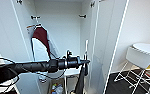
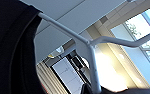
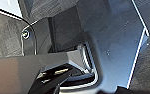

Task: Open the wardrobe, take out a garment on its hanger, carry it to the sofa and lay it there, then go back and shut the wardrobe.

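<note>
wardrobe (image 1: 61, 22): both doors open, white inside.
left hand (image 1: 87, 61): reached out level before the wardrobe, closed on the hanger (image 1: 86, 51) (pale, upright).
garment (image 1: 80, 81): black, hanging below that hand.
maroon jacket (image 1: 41, 37): on a wall hook inside.
right hand: cannot tell.

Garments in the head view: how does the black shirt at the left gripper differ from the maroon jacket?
The black shirt is plain dark; the maroon jacket has white sleeves. The shirt hangs low at the left gripper on a pale hanger, in front of the open wardrobe; the jacket hangs high inside it, by the left wall. Both are on hangers.
</note>
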Motion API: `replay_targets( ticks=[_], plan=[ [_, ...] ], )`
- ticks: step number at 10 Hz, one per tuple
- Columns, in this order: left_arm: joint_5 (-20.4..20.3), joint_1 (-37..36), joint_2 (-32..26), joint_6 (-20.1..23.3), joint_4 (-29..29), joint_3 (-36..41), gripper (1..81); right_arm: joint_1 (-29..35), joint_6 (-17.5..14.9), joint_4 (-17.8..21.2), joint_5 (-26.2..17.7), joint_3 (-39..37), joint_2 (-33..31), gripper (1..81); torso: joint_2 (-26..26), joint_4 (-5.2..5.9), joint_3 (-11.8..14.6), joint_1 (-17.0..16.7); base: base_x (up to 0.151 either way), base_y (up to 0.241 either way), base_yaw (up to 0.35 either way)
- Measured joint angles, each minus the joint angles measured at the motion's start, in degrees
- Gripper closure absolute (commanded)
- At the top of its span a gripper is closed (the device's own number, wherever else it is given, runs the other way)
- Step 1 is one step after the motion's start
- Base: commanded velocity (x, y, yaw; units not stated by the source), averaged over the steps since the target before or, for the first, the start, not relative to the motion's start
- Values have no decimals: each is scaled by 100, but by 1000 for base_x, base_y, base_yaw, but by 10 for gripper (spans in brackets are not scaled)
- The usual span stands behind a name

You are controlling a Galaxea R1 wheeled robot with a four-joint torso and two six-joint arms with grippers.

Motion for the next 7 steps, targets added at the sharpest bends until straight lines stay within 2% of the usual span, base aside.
replay_targets(
  ticks=[3,7],
  plan=[
    [7,68,-105,0,22,4,811,-7,-20,-20,-6,5,-107,10,0,0,0,0,0,0,-246],
    [22,68,-304,0,72,50,811,-52,-20,-228,-5,22,-588,10,0,0,0,0,0,0,-246]
  ],
)
